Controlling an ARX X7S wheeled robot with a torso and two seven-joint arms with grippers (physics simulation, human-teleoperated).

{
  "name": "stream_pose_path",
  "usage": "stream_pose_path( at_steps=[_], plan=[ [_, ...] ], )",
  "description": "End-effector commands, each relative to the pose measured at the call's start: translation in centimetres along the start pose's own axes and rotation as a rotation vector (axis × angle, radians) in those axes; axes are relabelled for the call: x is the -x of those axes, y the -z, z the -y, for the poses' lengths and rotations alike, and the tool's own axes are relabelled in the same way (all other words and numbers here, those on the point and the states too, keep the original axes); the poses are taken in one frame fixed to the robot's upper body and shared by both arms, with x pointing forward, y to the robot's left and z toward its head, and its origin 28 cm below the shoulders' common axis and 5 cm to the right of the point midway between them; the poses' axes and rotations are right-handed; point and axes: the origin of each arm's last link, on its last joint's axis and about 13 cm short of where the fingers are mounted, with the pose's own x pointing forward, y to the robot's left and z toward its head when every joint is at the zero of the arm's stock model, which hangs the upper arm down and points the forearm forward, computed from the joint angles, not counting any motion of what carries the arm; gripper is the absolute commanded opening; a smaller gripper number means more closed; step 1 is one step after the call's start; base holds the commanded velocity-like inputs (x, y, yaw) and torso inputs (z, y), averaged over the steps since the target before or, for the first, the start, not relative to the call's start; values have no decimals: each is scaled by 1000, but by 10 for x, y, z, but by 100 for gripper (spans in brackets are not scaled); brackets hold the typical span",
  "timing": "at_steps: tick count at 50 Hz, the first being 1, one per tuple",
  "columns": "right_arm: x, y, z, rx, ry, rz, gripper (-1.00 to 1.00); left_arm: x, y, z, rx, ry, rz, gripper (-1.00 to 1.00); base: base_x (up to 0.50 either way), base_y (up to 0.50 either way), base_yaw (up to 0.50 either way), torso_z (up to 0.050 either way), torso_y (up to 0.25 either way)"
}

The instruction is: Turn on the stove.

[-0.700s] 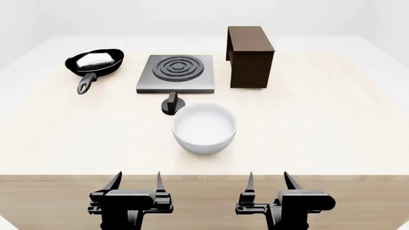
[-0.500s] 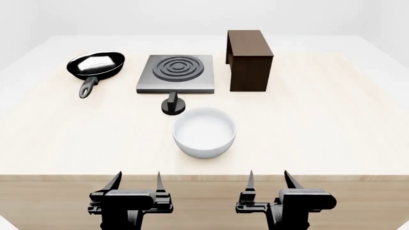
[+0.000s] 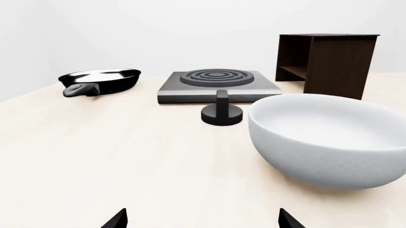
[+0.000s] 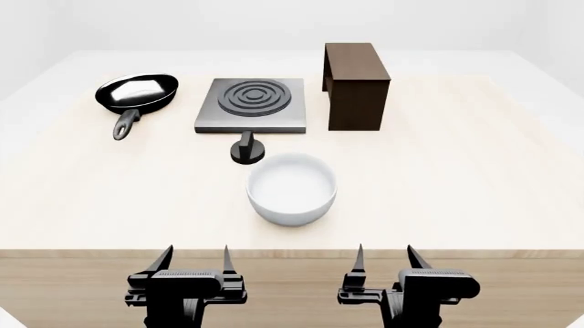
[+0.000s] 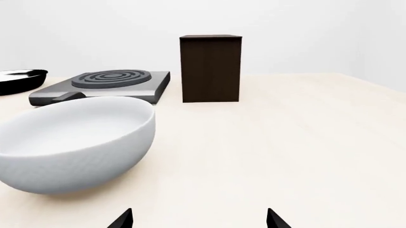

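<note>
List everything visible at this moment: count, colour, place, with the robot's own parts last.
Table: 1, light wood, carries everything.
Stove: 1, grey plate with dark rings, far centre.
Knob: 1, black, just in front of the stove.
Pan: 1, black, left of the stove, handle toward the robot.
Shelf: 1, dark brown, right of the stove.
Bowl: 1, white, centre, nearer the robot than the knob.
Left pincer: 1, black, open, at the near edge.
Right pincer: 1, black, open, at the near edge.
</note>
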Motion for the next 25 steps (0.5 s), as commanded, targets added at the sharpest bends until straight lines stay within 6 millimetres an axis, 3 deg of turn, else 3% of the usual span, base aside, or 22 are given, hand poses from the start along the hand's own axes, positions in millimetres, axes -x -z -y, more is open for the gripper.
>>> stream_pose_path(
  at_steps=[1, 6, 25],
  plan=[
    [0, -1, -1, 5, 0, 18, 100, 0, 0, 0, -4, -2, -2, 100, 0, 0, 0, 0, 0],
    [-1, 0, -2, 30, -1, 9, 100, -1, 1, 0, -4, -3, -2, 100, 0, 41, 0, 0, 0],
    [-1, -1, -1, 11, 4, 4, 100, -1, 2, 0, -3, -3, -1, 100, 0, 495, 0, 0, 0]
  ],
)
